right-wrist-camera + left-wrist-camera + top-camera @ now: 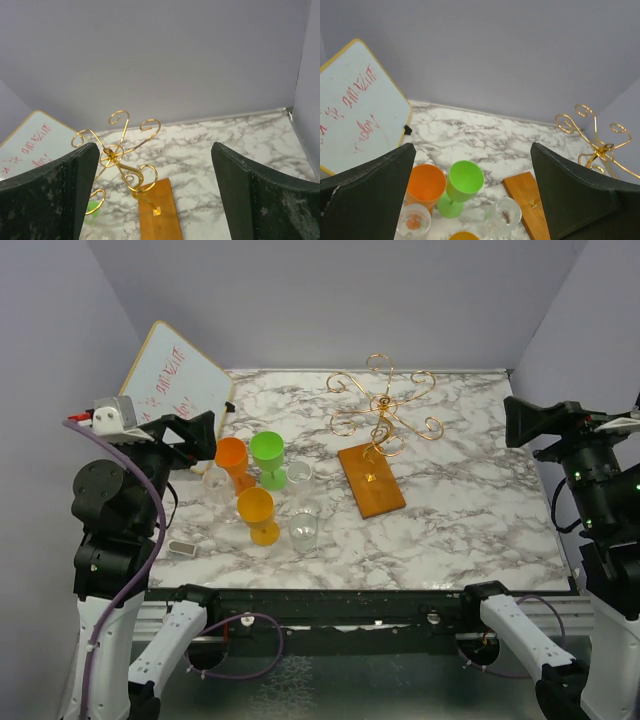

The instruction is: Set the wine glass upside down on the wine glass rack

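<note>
The wine glass rack (pixel 385 405) is thin gold wire with curled arms on an orange-brown wooden base (pixel 371 480), right of the table's middle. Left of it stand a green wine glass (pixel 267 452), an orange one (pixel 232 455), a yellow-orange one (pixel 256 508) and three clear glasses (pixel 303 530), all upright. My left gripper (pixel 195 435) is open and empty, raised left of the glasses. The left wrist view shows the green glass (pixel 463 182) between its open fingers (pixel 370 195). My right gripper (pixel 532 422) is open and empty, raised at the right edge, facing the rack (pixel 120 155).
A white board with red writing (pixel 175 380) leans at the back left. A small grey object (pixel 181 549) lies near the front left edge. Grey walls close in the back and both sides. Bare marble lies right of the wooden base.
</note>
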